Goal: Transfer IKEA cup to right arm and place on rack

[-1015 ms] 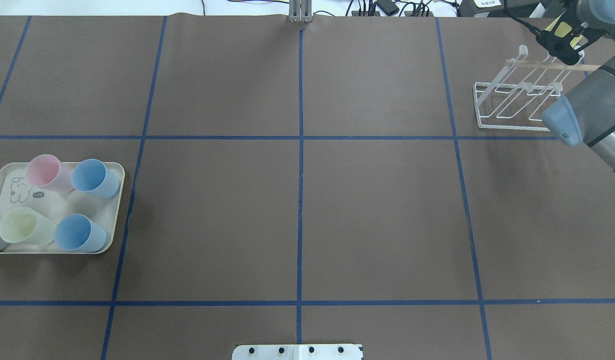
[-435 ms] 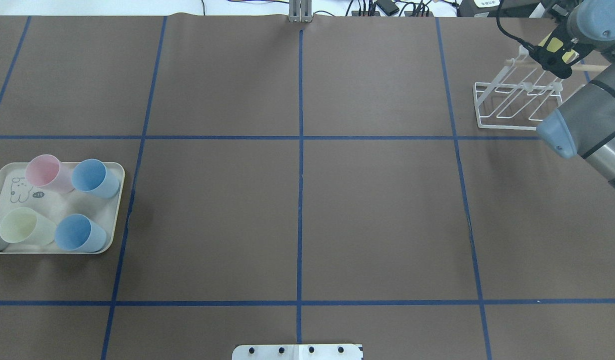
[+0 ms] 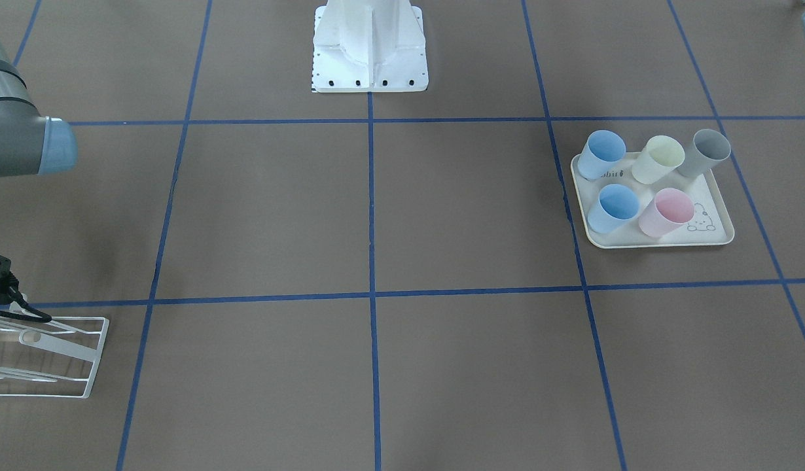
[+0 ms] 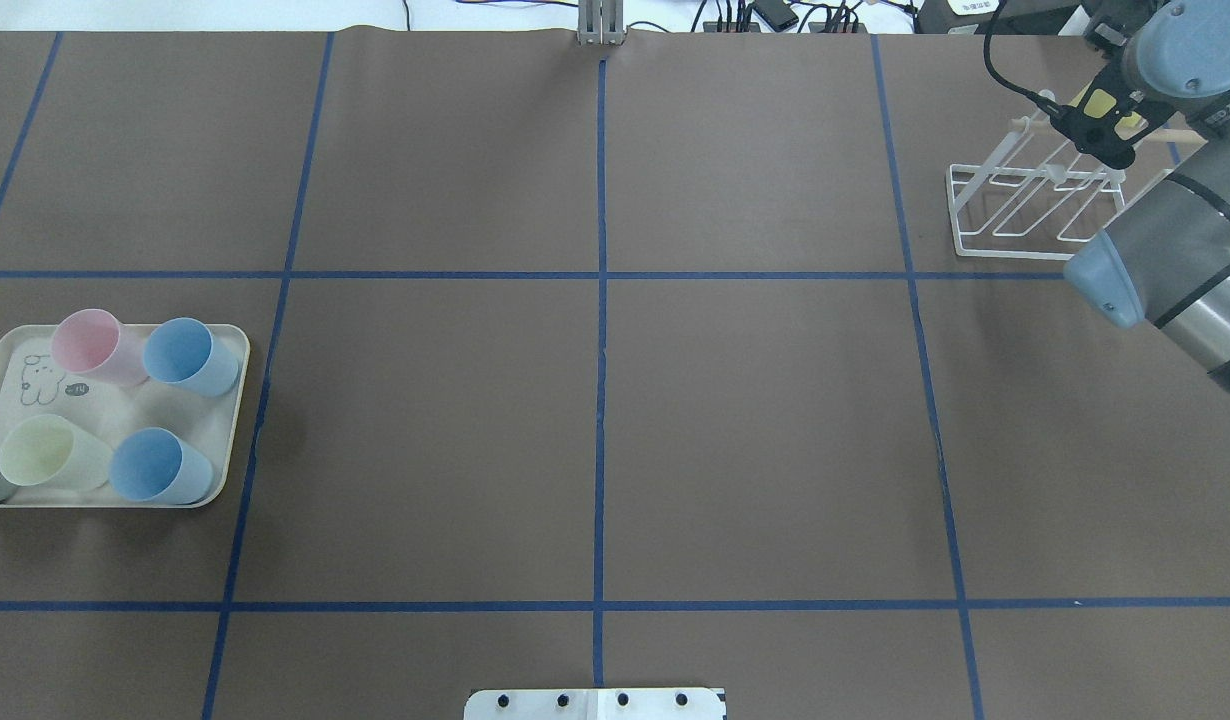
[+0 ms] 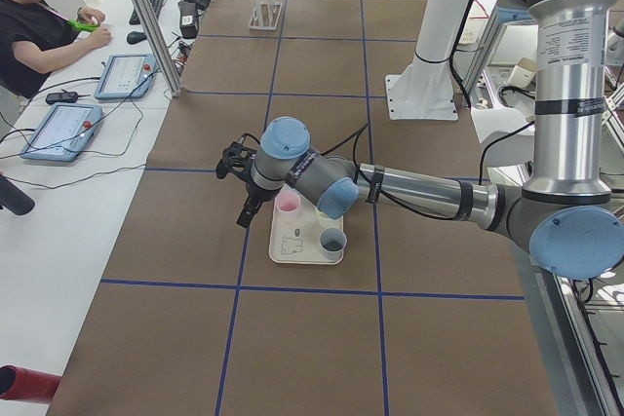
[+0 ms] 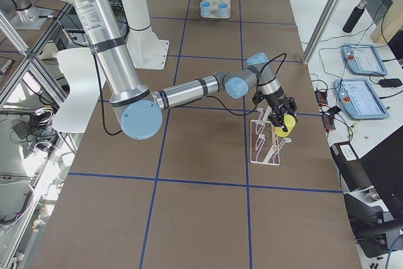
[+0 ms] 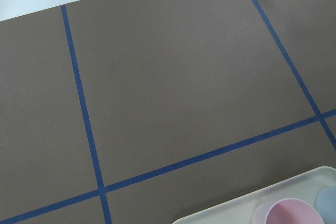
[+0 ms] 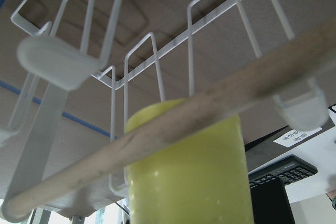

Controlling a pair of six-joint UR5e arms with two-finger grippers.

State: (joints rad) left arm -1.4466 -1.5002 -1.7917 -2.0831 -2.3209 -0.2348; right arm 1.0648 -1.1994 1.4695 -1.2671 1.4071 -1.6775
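Your table is covered by a brown mat (image 4: 755,420) ruled into squares by blue tape lines (image 4: 601,300), with a white pedestal (image 3: 370,49) at the robot's edge. Along the far side a person (image 5: 39,36) sits at a white bench with tablets (image 5: 60,130).

From overhead you see the right gripper (image 4: 1103,125) over the top of the rack (image 4: 985,215) in the far right corner, its fingers clamped on the yellow cup (image 4: 1099,101). The right wrist camera adds what the overhead cannot: the dowel (image 8: 157,135) crosses right in front of the cup, with the wire prongs behind. Whether cup and dowel touch, you cannot tell.

The left gripper (image 5: 234,157) appears properly only in the left side view, just beside the tray (image 4: 230,400); its fingers stand wide open. The tray lies well apart from the rack, at the opposite end, carrying five cups; the pink cup (image 7: 291,213) peeks into the left wrist view. The right arm's wrist covers the rack's near corner from overhead.
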